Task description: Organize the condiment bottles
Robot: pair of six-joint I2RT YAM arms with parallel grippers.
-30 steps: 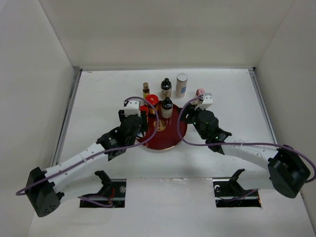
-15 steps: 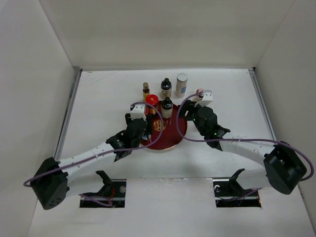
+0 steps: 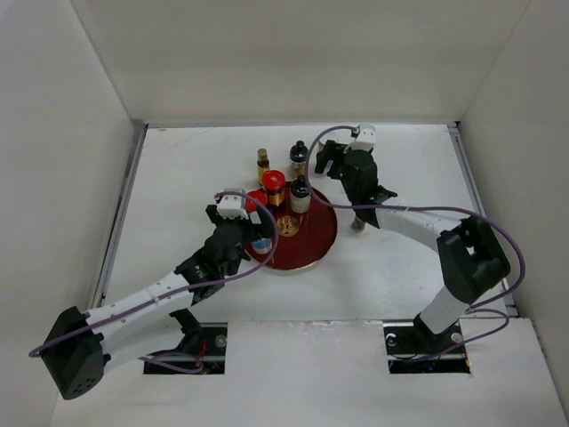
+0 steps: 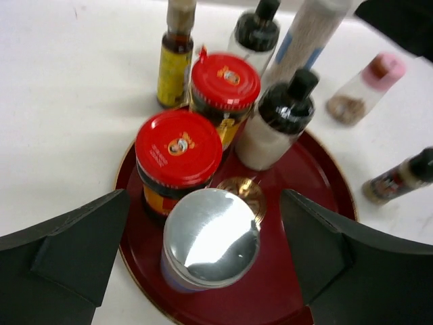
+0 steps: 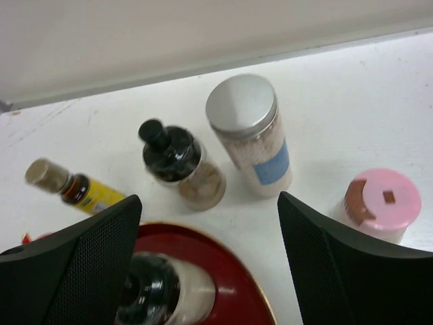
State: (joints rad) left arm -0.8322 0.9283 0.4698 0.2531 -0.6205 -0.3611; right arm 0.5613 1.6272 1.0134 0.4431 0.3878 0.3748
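A round dark red tray holds two red-lidded jars, a black-capped bottle and a silver-lidded cylinder. My left gripper is open, its fingers wide on either side of that cylinder and apart from it. Behind the tray stand a slim yellow-labelled bottle, a black-capped bottle, a tall silver-lidded cylinder and a pink-capped bottle. My right gripper hangs open above the table behind the tray, holding nothing. A small dark-capped bottle stands right of the tray.
White walls close in the table on the left, back and right. My right arm stretches across the table to the right of the tray. Two cut-outs lie in the near edge by the arm bases.
My left gripper has opened and let go of the silver-lidded cylinder on the tray. My right gripper has left the pink-capped bottle, swung toward the back and opened.
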